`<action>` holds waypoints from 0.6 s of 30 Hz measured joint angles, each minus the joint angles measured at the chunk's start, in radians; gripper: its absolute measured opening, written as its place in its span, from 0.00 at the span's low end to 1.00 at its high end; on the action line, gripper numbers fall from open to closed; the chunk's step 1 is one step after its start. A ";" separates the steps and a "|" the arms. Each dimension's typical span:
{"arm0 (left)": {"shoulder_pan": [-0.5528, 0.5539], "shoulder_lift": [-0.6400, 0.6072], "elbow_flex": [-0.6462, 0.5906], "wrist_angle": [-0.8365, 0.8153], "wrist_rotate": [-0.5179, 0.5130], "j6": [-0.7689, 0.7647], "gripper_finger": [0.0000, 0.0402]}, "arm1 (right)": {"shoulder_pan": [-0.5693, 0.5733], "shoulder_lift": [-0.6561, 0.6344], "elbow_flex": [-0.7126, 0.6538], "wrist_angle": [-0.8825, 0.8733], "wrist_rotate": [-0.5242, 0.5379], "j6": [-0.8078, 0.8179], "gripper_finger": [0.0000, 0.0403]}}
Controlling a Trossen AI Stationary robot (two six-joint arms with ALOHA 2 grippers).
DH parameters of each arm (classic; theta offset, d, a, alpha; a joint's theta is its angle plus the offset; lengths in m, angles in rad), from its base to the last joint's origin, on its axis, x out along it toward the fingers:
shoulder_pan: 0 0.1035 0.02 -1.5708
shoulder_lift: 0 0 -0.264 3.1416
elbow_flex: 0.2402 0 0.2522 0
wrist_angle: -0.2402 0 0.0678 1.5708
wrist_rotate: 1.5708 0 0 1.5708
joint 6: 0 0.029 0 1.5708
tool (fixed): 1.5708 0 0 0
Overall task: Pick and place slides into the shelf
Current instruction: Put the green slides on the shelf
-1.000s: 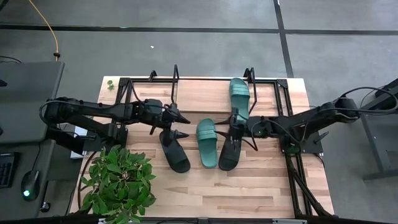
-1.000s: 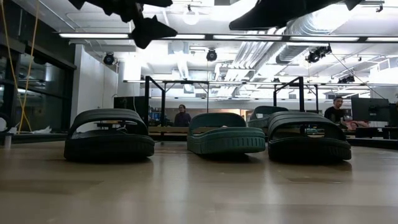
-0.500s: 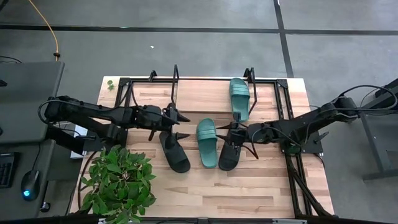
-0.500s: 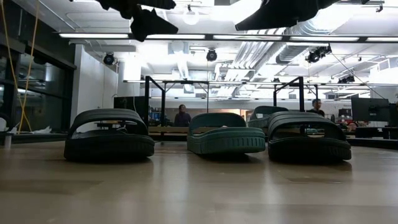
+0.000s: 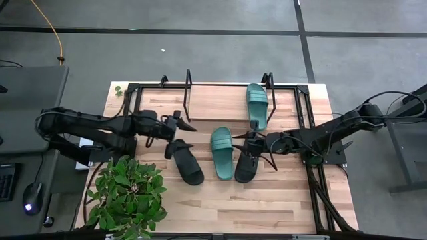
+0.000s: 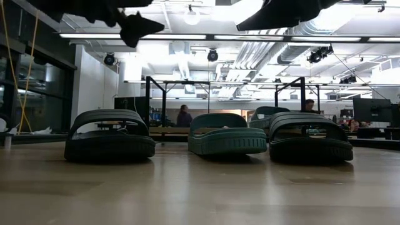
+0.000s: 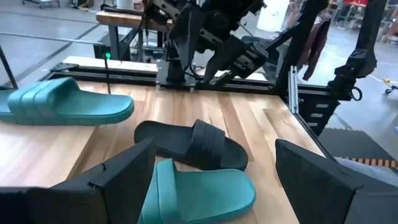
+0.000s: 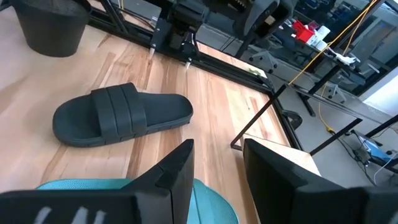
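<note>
From above, one teal slide [image 5: 257, 105] rests on the shelf [image 5: 220, 100]; three slides lie on the tabletop [image 5: 267, 200]. Left end effector [image 5: 181, 135] hovers spread, empty. Right end effector [image 5: 253, 148] hangs released over a black slide [image 5: 245, 167].

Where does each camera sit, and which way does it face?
High view: overhead, looking straight down; both arms show, left gripper and right gripper open above the loose slides; one teal slide sits on the shelf.
Low view: table height, facing the shelf; only gripper parts hang at the top edge.
Left wrist view: on the left arm, facing the right arm; own fingers show.
Right wrist view: on the right arm, facing the left arm; own fingers show.
Shared: both wrist views catch the middle teal slide.
</note>
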 joint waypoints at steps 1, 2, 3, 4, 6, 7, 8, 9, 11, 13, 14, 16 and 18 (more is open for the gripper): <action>0.004 -0.023 -0.013 -0.001 0.002 0.001 0.78 | 0.000 0.006 0.001 0.002 0.000 -0.004 0.32; 0.003 -0.042 -0.023 -0.002 0.004 0.004 0.78 | 0.000 0.012 0.002 -0.004 0.000 -0.017 0.32; 0.003 -0.057 -0.030 0.001 0.005 0.008 0.78 | 0.000 0.020 0.002 -0.014 0.000 -0.027 0.32; 0.003 -0.075 -0.039 -0.001 0.005 0.014 0.78 | 0.000 0.033 0.002 -0.011 0.000 -0.035 0.32; 0.003 -0.106 -0.054 -0.006 0.005 0.034 0.78 | 0.000 0.061 0.002 -0.015 0.009 -0.048 0.32; 0.003 -0.120 -0.062 -0.005 0.005 0.040 0.78 | 0.000 0.073 0.002 -0.014 0.016 -0.048 0.32; 0.003 -0.133 -0.068 -0.005 0.005 0.045 0.78 | -0.001 0.088 0.003 -0.015 0.020 -0.052 0.32; 0.003 -0.144 -0.075 -0.005 0.005 0.046 0.78 | -0.004 0.103 0.009 -0.016 0.021 -0.056 0.33; 0.003 -0.156 -0.084 -0.004 0.003 0.049 0.78 | -0.007 0.132 0.025 -0.024 0.023 -0.059 0.36; 0.004 -0.166 -0.094 -0.007 -0.002 0.060 0.78 | -0.007 0.166 0.050 -0.022 0.024 -0.057 0.40; 0.004 -0.166 -0.094 -0.006 -0.010 0.063 0.78 | -0.007 0.182 0.060 -0.023 0.025 -0.056 0.43; 0.004 -0.166 -0.093 -0.005 -0.017 0.062 0.78 | -0.002 0.220 0.083 -0.029 0.022 -0.056 0.48; 0.004 -0.166 -0.093 -0.001 -0.020 0.057 0.78 | 0.001 0.258 0.099 -0.038 0.019 -0.059 0.52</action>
